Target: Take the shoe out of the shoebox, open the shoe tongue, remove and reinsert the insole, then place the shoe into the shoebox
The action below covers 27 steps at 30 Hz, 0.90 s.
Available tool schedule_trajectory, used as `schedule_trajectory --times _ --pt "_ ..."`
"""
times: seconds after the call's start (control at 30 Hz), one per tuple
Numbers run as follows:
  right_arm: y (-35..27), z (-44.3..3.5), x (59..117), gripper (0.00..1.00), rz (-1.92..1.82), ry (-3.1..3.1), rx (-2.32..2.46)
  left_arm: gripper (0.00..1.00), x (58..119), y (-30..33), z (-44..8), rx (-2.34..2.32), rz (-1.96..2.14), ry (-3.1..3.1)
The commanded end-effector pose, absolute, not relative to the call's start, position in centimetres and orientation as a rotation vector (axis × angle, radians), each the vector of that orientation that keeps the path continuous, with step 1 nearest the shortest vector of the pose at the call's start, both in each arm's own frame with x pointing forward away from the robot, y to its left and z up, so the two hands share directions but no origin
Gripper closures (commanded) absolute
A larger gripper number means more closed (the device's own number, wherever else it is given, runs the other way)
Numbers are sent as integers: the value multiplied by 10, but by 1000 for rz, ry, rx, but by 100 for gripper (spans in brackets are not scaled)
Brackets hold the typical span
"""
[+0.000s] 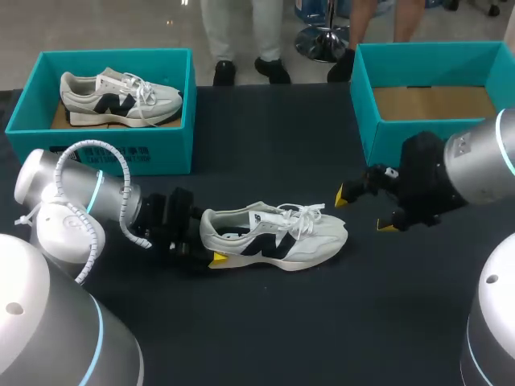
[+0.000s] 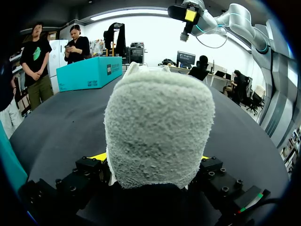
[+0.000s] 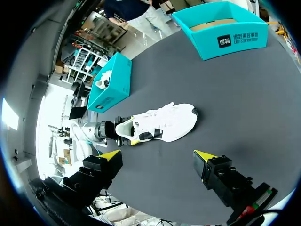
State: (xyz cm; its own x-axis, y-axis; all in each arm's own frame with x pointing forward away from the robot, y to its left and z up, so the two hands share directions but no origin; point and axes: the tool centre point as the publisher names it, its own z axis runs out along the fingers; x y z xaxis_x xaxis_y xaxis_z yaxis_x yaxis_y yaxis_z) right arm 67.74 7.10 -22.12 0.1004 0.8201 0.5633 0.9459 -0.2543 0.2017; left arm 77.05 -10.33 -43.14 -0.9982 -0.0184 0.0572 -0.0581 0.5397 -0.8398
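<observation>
In the head view, a white and grey fabric sneaker with dark side marks and white laces is seen standing on its sole in the middle of the black table, toe to the right. Its heel is clamped by the left claw. The right claw is held apart and bare, near the toe on its right, in front of a teal cardboard right shoebox. A teal left shoebox at far left holds a second sneaker.

In the left wrist view, the fuzzy pale heel is pinched between both yellow tips.

In the right wrist view, the right claw is spread wide with nothing between its fingers, and the sneaker lies well ahead. A dark label with white print is seen on the right shoebox; the print is not read off.

The sneaker is judged light, soft at upper and tongue, stiffer at heel and sole. The heel hold should steady it while the tongue's edge is pinched. Loose laces may snag.
</observation>
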Motion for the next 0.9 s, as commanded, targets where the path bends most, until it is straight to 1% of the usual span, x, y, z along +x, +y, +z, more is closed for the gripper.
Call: schedule_trajectory --times 0.03,0.63,0.9 --pt "73 -223 678 0 -878 -1771 -2166 100 771 -108 -440 71 1481 -2725" --pt "77 -224 682 0 -858 -1818 -2174 100 771 -108 -440 71 1481 -2725" --pt "104 -248 695 0 -755 -1923 -2233 100 771 -108 -440 71 1481 -2725"
